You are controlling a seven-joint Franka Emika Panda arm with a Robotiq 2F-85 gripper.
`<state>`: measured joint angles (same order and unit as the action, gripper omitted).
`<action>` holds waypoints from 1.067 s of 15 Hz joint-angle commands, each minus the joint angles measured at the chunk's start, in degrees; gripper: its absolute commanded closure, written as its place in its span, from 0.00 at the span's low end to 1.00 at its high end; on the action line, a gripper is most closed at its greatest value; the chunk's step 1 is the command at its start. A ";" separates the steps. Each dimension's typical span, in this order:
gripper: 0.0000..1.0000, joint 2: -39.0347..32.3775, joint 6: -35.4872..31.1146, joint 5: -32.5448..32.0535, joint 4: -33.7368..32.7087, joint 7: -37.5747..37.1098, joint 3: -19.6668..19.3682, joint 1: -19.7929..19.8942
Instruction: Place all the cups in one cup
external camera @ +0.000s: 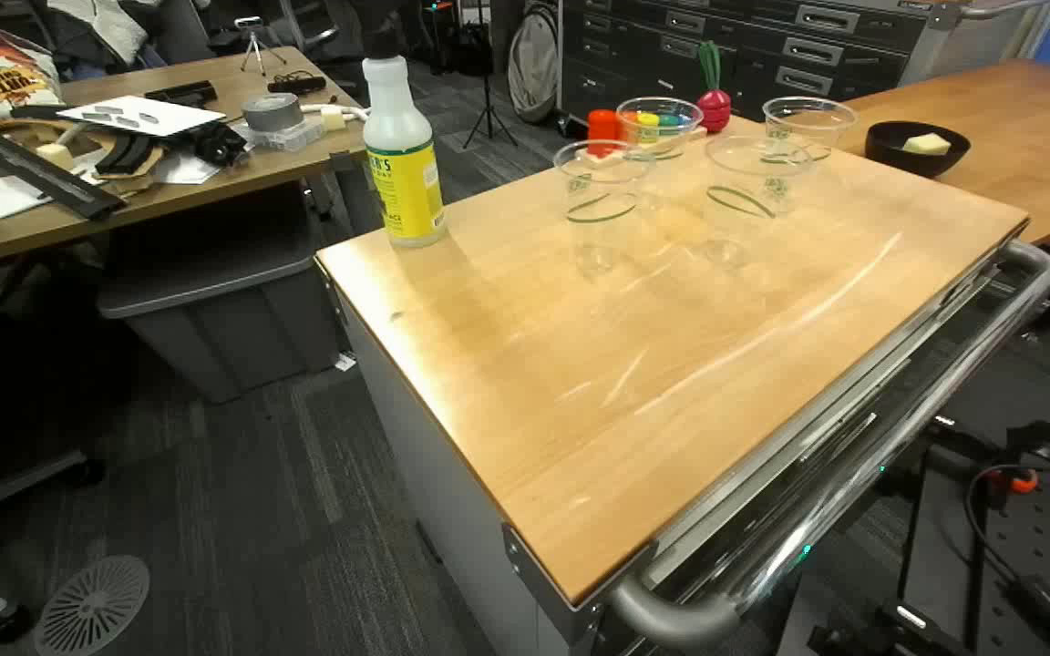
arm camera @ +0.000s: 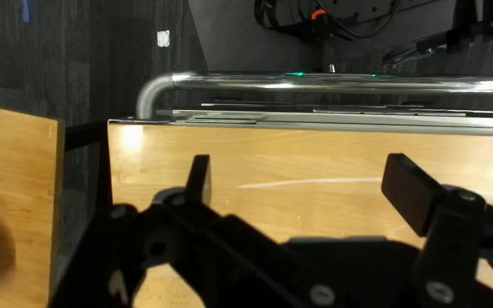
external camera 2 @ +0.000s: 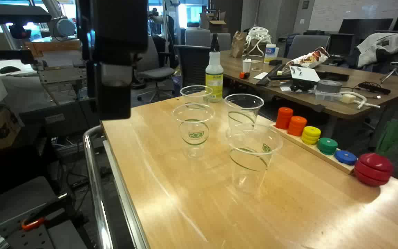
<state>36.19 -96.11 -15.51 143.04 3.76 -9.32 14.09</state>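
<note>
Fingers (arm camera: 411, 192) spread, pinching nothing: room, I judge, for a grasp. Four cups (external camera 2: 196, 135) stand upright on the cart (external camera: 525, 392), mouths up, unnested, which should let me sink one into another.

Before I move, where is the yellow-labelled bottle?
In an exterior view, the yellow-labelled bottle stands upright at the far end of the wooden worktop, just behind and right of the farthest clear cup. The wrist view does not show it.

Pincer (arm camera: 302, 184) partly beyond wrist view's lower edge
</note>
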 commanded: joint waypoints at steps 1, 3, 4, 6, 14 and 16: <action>0.00 0.05 0.16 -0.32 -0.26 -0.39 -0.63 -0.84; 0.00 0.23 0.17 -0.32 -0.75 -0.39 -0.64 -0.84; 0.00 0.27 0.17 -0.32 -0.90 -0.39 -0.64 -0.85; 0.00 0.27 0.17 -0.32 -0.94 -0.39 -0.64 -0.85; 0.00 -4.23 -1.80 4.78 -6.07 2.88 -6.46 -0.59; 0.00 -7.15 -3.40 6.65 -8.85 3.96 -8.65 -0.46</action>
<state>33.70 -98.01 -12.02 139.49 5.22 -14.97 13.79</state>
